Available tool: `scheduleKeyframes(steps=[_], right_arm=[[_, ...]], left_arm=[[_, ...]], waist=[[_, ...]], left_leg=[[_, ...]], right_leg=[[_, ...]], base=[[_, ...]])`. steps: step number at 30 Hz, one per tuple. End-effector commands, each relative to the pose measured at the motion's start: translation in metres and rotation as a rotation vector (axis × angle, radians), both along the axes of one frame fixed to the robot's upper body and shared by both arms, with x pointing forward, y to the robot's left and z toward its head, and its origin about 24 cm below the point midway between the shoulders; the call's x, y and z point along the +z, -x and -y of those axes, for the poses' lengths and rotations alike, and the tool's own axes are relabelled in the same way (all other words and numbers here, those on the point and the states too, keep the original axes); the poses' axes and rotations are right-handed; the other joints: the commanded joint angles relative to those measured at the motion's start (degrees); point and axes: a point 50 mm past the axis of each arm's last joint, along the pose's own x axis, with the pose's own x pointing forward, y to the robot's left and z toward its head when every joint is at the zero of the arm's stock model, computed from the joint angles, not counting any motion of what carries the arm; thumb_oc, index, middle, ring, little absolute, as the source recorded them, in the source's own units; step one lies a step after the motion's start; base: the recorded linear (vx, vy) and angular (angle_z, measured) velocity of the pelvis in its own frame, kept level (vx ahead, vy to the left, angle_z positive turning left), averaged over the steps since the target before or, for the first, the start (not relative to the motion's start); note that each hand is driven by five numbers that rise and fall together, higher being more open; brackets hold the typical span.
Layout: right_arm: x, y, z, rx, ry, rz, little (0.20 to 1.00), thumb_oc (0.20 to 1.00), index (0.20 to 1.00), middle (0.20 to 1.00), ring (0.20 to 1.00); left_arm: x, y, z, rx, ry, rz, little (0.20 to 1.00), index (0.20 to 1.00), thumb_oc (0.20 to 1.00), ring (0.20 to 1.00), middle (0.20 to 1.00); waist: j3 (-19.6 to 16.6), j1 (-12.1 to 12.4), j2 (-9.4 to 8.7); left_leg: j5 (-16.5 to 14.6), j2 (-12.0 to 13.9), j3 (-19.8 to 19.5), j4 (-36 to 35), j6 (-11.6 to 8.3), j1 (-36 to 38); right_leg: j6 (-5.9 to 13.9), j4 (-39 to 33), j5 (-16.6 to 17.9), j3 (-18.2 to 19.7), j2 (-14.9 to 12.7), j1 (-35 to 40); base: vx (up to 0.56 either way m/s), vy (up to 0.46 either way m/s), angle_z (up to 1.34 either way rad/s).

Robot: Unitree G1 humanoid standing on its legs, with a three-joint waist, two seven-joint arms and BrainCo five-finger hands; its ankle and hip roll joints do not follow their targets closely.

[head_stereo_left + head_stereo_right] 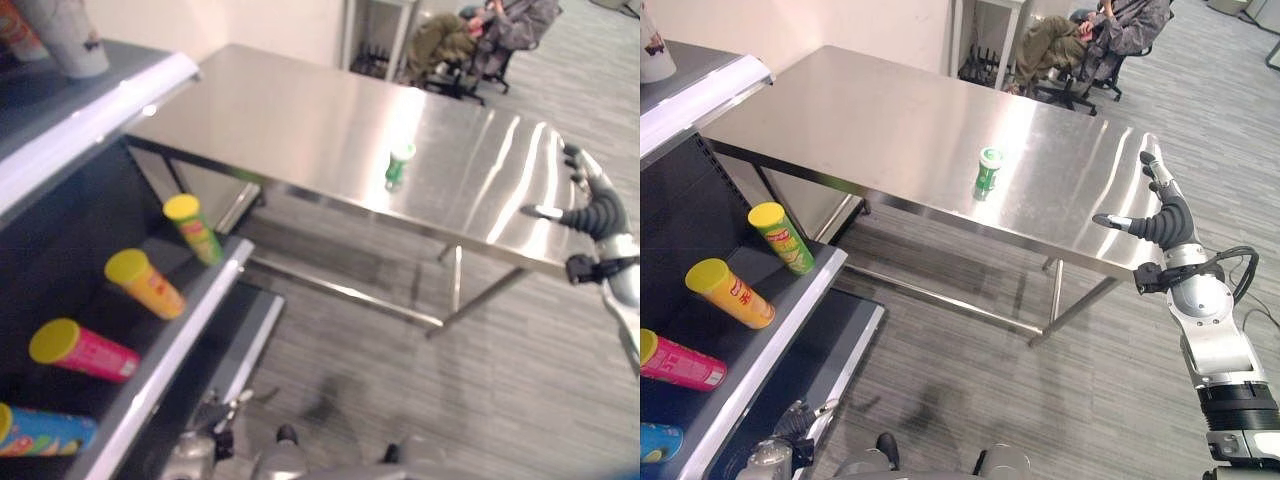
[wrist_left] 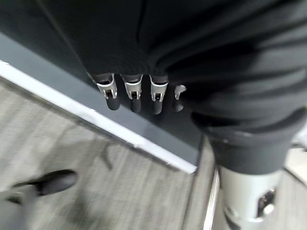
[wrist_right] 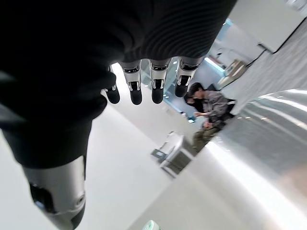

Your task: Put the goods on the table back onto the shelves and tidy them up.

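On table [image 1: 890,120]: green can [image 1: 987,171] upright, not yet grabbed; right hand [image 1: 1165,215] empty, fingers straight, nearby. Next: reach, grip, shelve.

The table [image 1: 890,130] was bare silver steel, and the small can [image 1: 987,172] on it was green with a white top. The shelf [image 1: 760,340] was dark grey with white edging and held yellow-lidded tubes: one green [image 1: 783,238], one orange-yellow [image 1: 730,292], one pink [image 1: 680,362], one blue [image 1: 45,430]. The floor [image 1: 1040,400] was grey with a fine striped pattern.
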Motion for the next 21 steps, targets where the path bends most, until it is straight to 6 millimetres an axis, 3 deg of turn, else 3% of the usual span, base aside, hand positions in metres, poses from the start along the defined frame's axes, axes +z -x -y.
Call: scheduleKeyframes(steps=[1, 3, 4, 5, 8, 12, 13, 17, 19, 21], right_arm=[[0.028, 0.010, 0.029, -0.134, -0.014, 0.130, 1.000, 1.000, 1.000, 1.000, 1.000], [0.022, 0.021, 0.040, -0.178, -0.010, 0.100, 1.000, 1.000, 1.000, 1.000, 1.000], [0.016, 0.027, 0.048, -0.194, -0.053, 0.082, 1.000, 1.000, 1.000, 1.000, 1.000], [0.012, 0.031, 0.054, -0.215, -0.051, 0.057, 1.000, 1.000, 1.000, 1.000, 1.000], [0.010, 0.032, 0.053, -0.186, -0.069, 0.038, 1.000, 1.000, 1.000, 1.000, 1.000], [0.016, 0.023, 0.030, -0.040, -0.051, 0.012, 1.000, 1.000, 1.000, 1.000, 1.000], [0.016, 0.023, 0.030, -0.039, -0.051, 0.012, 1.000, 1.000, 1.000, 1.000, 1.000], [0.013, 0.008, 0.008, 0.071, -0.075, -0.002, 1.000, 1.000, 1.000, 1.000, 1.000], [0.009, 0.002, 0.003, 0.094, -0.119, -0.011, 1.000, 1.000, 1.000, 1.000, 1.000], [0.002, -0.002, 0.006, 0.076, -0.128, -0.038, 1.000, 1.000, 1.000, 1.000, 1.000]], left_arm=[[-0.004, 0.018, -0.010, -0.064, -0.048, -0.074, 1.000, 1.000, 1.000, 1.000, 1.000], [-0.003, 0.015, -0.011, -0.081, -0.060, -0.070, 1.000, 1.000, 1.000, 1.000, 1.000], [-0.002, 0.014, -0.014, -0.083, -0.068, -0.069, 1.000, 1.000, 1.000, 1.000, 1.000], [-0.001, 0.010, -0.016, -0.101, -0.075, -0.068, 1.000, 1.000, 1.000, 1.000, 1.000], [0.000, 0.009, -0.016, -0.100, -0.073, -0.065, 1.000, 1.000, 1.000, 1.000, 1.000], [-0.006, 0.026, -0.017, -0.017, -0.025, -0.090, 1.000, 1.000, 1.000, 1.000, 1.000], [-0.006, 0.026, -0.017, -0.016, -0.024, -0.090, 1.000, 1.000, 1.000, 1.000, 1.000], [-0.015, 0.048, -0.013, 0.008, 0.000, -0.164, 1.000, 1.000, 1.000, 1.000, 1.000], [-0.016, 0.052, -0.012, 0.017, 0.005, -0.180, 1.000, 1.000, 1.000, 1.000, 1.000], [-0.017, 0.052, -0.010, 0.006, 0.009, -0.188, 1.000, 1.000, 1.000, 1.000, 1.000]], waist=[[-2.31, 0.17, -1.96], [-1.99, -1.62, -2.37], [-2.04, -2.58, -3.39], [-2.30, -3.19, -4.15], [-2.20, -3.27, -4.90], [-3.74, -3.93, -4.00], [-3.73, -4.05, -3.92], [-3.69, -3.29, -2.57], [-3.28, -2.76, -2.43], [-3.15, -2.96, -2.65]], left_leg=[[-3.95, -2.64, 0.47, 0.69, -5.27, 0.96], [-5.08, -2.67, -2.67, 1.60, -6.12, 2.05], [-5.77, -2.55, -5.15, 2.31, -6.71, 2.26], [-6.08, -2.36, -6.65, 2.03, -7.04, 2.59], [-6.23, -1.50, -9.53, 3.02, -7.82, 2.86], [-4.46, 3.48, -9.37, 4.61, -10.80, 2.51], [-4.49, 3.59, -9.46, 4.63, -10.86, 2.51], [1.70, 7.62, -9.20, 7.96, -12.43, 2.23], [4.85, 8.32, -8.84, 9.73, -12.05, 1.15], [5.30, 9.38, -5.39, 10.17, -11.02, 0.69]], right_leg=[[1.37, -7.65, 9.25, 2.90, -3.69, -1.21], [2.59, -9.66, 11.54, 9.63, -3.03, -2.89], [2.93, -9.52, 12.42, 13.62, -1.13, -2.77], [2.93, -9.64, 11.71, 15.29, -0.24, -2.43], [2.93, -8.18, 10.19, 15.18, 1.18, -1.69], [0.88, -9.33, 6.96, 10.62, 4.72, 1.43], [0.82, -9.35, 6.95, 10.52, 4.83, 1.50], [-2.80, -11.45, 3.71, 7.93, 9.46, 6.45], [-3.81, -11.86, 2.94, 6.80, 10.34, 8.13], [-4.63, -12.07, 2.27, 5.33, 10.82, 9.24]], base=[[0.23, -0.184, 1.00], [0.24, -0.268, 1.45], [0.25, -0.375, 1.50], [0.18, -0.313, 1.44], [0.10, -0.319, 0.61], [0.11, -0.374, 0.62], [0.06, -0.191, 0.37], [0.09, -0.321, 0.15], [0.04, -0.298, 0.40], [-0.01, -0.236, 0.63]])
